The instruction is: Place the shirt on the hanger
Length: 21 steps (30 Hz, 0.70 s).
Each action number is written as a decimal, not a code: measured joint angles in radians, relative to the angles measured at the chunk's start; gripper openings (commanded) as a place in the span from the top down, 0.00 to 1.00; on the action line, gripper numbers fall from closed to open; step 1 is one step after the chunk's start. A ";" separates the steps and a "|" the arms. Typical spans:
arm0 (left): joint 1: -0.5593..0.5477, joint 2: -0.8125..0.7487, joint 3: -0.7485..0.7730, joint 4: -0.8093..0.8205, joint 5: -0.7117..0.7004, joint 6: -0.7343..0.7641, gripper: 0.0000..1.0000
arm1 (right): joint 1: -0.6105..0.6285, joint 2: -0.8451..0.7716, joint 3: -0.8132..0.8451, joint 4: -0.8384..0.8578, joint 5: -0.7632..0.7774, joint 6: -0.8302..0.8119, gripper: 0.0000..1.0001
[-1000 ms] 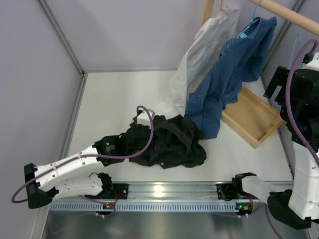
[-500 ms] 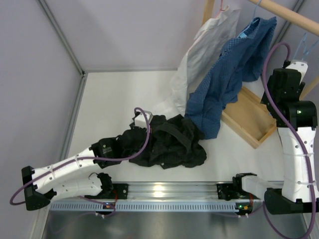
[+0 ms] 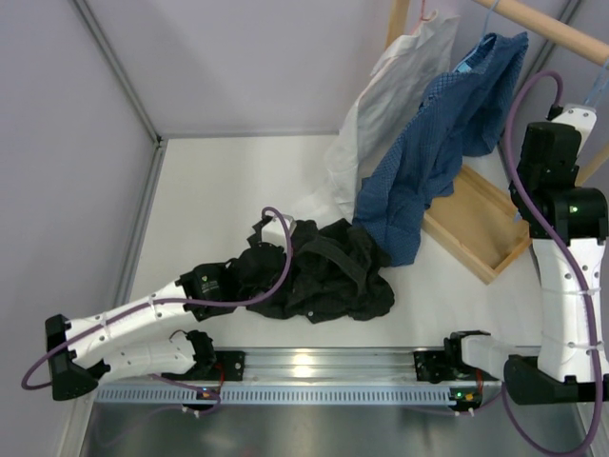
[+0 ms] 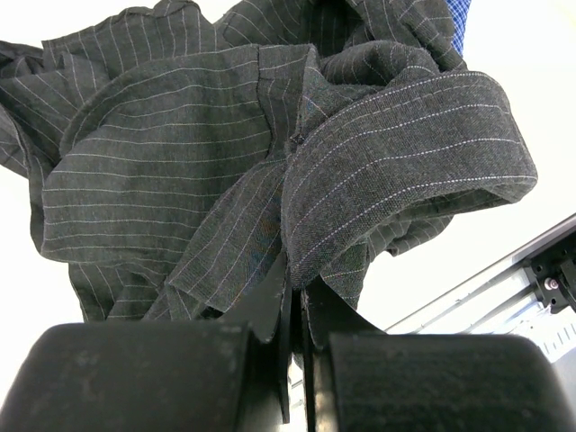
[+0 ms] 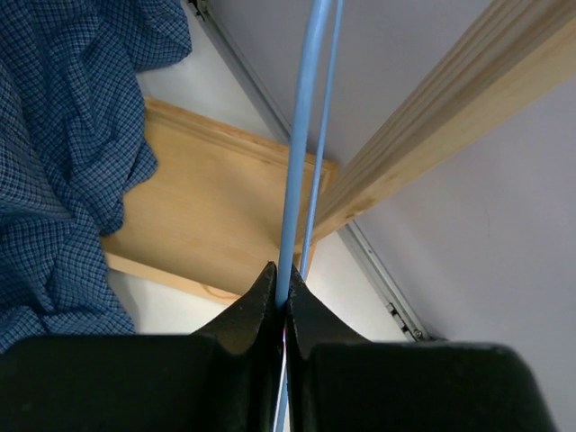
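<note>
Arms (image 3: 133,319) 2, black shirt (image 3: 319,271) 1

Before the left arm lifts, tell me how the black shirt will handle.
Probably floppy: the shirt lies crumpled in soft folds, so it should sag and trail below the left gripper, which pinches one fold. Likely light: the cloth looks thin. It might brush the blue dotted shirt, whose hem hangs right beside it.

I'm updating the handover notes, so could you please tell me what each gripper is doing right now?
Left gripper: closed on the shirt.
Right gripper: closed on the hanger.
</note>
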 measured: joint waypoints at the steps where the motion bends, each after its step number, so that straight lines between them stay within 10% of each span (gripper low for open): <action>1: 0.000 0.000 -0.001 0.000 0.002 0.000 1.00 | 0.000 0.000 0.000 0.001 0.000 0.001 1.00; 21: 0.000 0.008 -0.003 0.000 0.000 -0.003 1.00 | 0.000 -0.159 -0.042 0.147 -0.185 -0.088 1.00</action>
